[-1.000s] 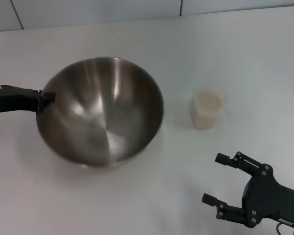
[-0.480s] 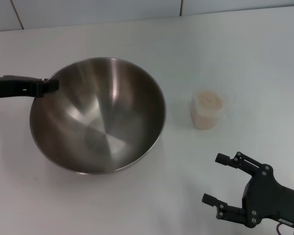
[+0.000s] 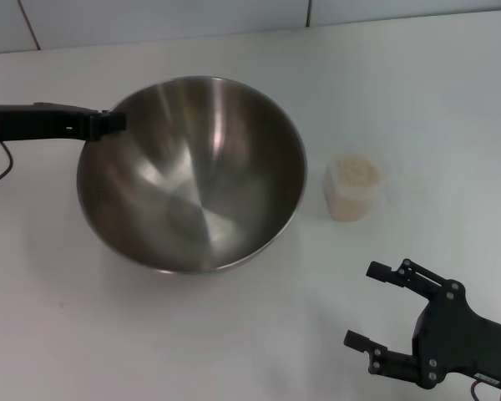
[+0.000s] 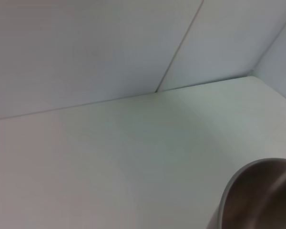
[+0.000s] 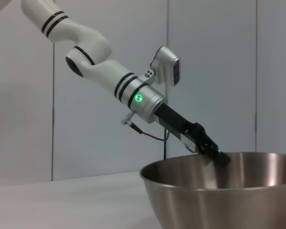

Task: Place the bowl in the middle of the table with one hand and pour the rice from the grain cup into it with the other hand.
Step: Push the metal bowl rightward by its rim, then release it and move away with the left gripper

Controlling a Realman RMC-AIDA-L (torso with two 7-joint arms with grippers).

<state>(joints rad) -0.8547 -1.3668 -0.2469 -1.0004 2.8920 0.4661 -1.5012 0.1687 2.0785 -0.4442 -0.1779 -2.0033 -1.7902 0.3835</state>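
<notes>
The steel bowl (image 3: pixel 192 175) hangs tilted over the white table (image 3: pixel 417 92), left of centre. My left gripper (image 3: pixel 113 124) is shut on its far-left rim; the right wrist view shows that gripper (image 5: pixel 219 156) clamped over the bowl's (image 5: pixel 229 200) edge. A slice of the bowl (image 4: pixel 262 195) also shows in the left wrist view. The grain cup (image 3: pixel 351 190), filled with pale rice (image 3: pixel 353 171), stands upright just right of the bowl, apart from it. My right gripper (image 3: pixel 382 307) rests open near the front right, below the cup, holding nothing.
A pale wall (image 3: pixel 150 17) runs along the table's far edge. Bare tabletop lies in front of the bowl and to the right of the cup.
My left gripper has carried the bowl to the right and a little farther back, closer to the cup. The right arm and the cup have not moved.
</notes>
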